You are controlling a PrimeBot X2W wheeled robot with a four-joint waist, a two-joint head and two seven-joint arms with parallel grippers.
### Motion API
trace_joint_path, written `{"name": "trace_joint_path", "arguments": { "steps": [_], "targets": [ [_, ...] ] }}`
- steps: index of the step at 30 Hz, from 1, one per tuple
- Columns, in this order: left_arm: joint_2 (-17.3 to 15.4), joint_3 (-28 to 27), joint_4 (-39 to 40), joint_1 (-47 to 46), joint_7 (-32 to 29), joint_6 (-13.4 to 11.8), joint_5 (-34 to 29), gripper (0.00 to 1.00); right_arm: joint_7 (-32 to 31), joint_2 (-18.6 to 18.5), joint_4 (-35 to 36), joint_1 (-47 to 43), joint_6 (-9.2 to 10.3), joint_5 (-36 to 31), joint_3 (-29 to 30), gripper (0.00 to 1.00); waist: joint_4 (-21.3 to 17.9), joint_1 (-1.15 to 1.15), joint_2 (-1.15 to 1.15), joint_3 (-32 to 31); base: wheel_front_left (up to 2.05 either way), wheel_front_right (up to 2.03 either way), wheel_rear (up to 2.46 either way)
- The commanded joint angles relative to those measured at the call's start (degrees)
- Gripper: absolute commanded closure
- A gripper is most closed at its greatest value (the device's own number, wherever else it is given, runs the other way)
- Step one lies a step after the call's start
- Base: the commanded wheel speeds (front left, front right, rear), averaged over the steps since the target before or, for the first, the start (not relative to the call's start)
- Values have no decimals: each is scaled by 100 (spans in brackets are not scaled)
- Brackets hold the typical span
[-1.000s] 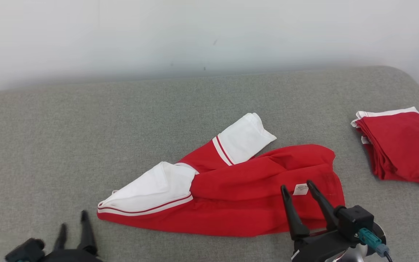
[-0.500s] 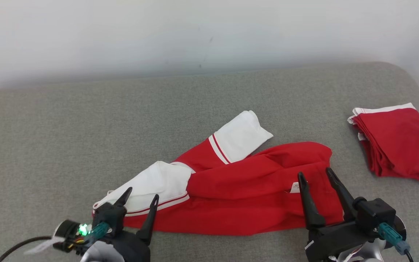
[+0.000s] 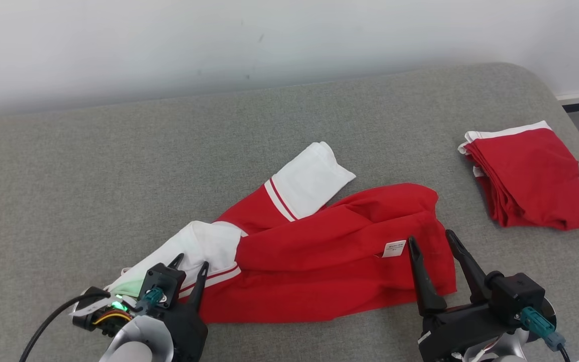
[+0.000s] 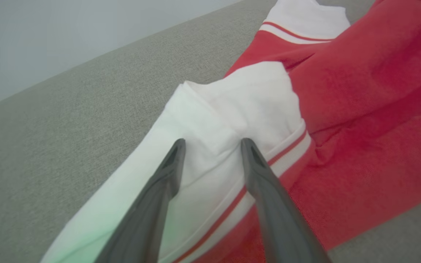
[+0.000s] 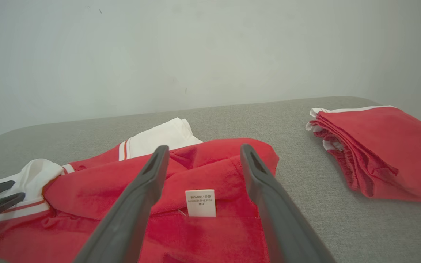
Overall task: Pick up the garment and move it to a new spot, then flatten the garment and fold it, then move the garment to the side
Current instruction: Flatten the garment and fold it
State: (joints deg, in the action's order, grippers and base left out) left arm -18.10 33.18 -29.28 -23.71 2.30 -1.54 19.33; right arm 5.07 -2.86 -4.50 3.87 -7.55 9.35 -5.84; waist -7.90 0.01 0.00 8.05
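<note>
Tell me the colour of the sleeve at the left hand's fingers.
The sleeve is white with a thin red stripe near its edge; the left wrist view shows it best.

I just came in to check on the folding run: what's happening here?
The robot is working on a crumpled red and white garment lying on the grey padded surface. Its left gripper is down over the garment's white end, fingers apart, with no grip visible yet. Its right gripper hovers open at the other end, near the white label. A folded red garment sits to the robot's right.
</note>
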Motion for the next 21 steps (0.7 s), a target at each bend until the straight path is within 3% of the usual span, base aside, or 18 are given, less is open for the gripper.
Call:
{"name": "trace_joint_path", "arguments": {
  "steps": [1, 4, 6, 10, 12, 13, 14, 16, 21],
  "targets": [
    [26, -31, -68, -92, 30, -20, 24, 32, 37, -3, -5, 64, 11, 18, -5, 0, -29, -1, 0, 13, 0, 0, 0],
    [37, -38, -142, -126, 44, -16, 57, 35, 61, -2, -30, 50, 11, 39, -7, 0, -33, -1, 0, 13, 0, 0, 0],
    [46, -55, -191, -129, 73, -21, 99, 51, 62, -3, -44, 38, 11, 44, -3, 0, -31, -1, 0, 6, 0, 0, 0],
    [76, -129, -179, -157, 141, -26, 202, 52, 64, -2, -45, 35, 11, 50, 5, 0, -15, -1, 0, 9, 0, 0, 0],
    [71, -148, -142, -165, 182, -23, 255, 57, 11, -3, -47, 23, 11, 26, 39, 0, 4, -1, 0, 12, 0, 0, 0],
    [74, -166, -116, -159, 184, -27, 287, 71, -51, -4, -60, 2, 11, 22, 77, 0, 14, -1, 0, 16, 0, 0, 0],
    [68, -168, -99, -149, 195, -31, 296, 76, -169, -5, -92, -28, 12, 8, 123, 0, 24, -1, 0, 18, 0, 0, 0],
    [41, -186, -45, -113, 214, -52, 324, 100, -437, -3, -86, -50, 11, -78, 257, 0, 38, -1, 0, 24, 0, 0, 0],
    [25, -227, 131, 51, 254, -103, 376, 100, -1155, -2, 39, -51, 11, -320, 633, 0, 88, -1, 0, 34, 0, 0, 0]
  ]
}}
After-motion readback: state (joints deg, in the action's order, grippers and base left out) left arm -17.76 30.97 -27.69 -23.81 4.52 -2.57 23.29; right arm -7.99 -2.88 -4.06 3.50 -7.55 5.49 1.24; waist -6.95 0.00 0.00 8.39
